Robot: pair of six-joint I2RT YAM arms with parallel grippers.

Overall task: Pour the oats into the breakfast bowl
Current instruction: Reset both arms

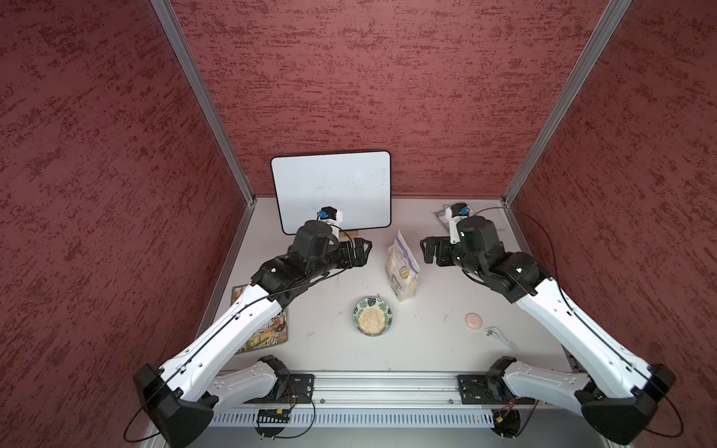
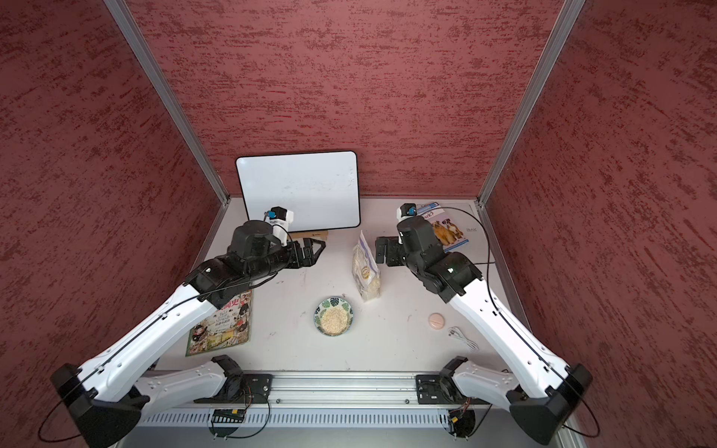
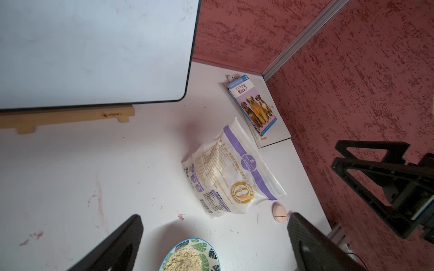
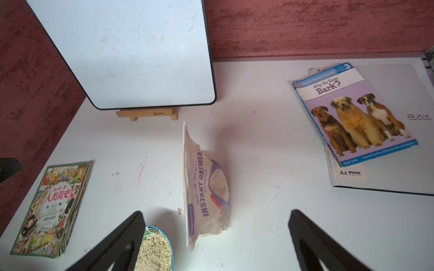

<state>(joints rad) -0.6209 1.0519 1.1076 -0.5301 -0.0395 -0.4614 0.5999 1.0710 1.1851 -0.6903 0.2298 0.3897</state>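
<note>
The oats bag (image 1: 402, 267) (image 2: 366, 267), clear with a purple-and-white label and a gold seal, stands upright on the white table. Nothing holds it. The breakfast bowl (image 1: 372, 317) (image 2: 333, 316), leaf-patterned, sits in front of the bag with a heap of oat flakes in it. My left gripper (image 1: 363, 252) (image 3: 215, 218) hovers to the left of the bag, open and empty. My right gripper (image 1: 428, 250) (image 4: 216, 213) hovers to its right, also open and empty. Both wrist views show the bag (image 3: 230, 178) (image 4: 206, 187) and the bowl (image 3: 190, 255) (image 4: 155, 253) beyond the spread fingers.
A whiteboard (image 1: 331, 190) leans on a wooden stand at the back. A dog book (image 2: 446, 227) lies at the back right and a magazine (image 2: 221, 322) under the left arm. A pink disc (image 1: 473, 320) and a white cable (image 1: 500, 337) lie front right. Red walls enclose three sides.
</note>
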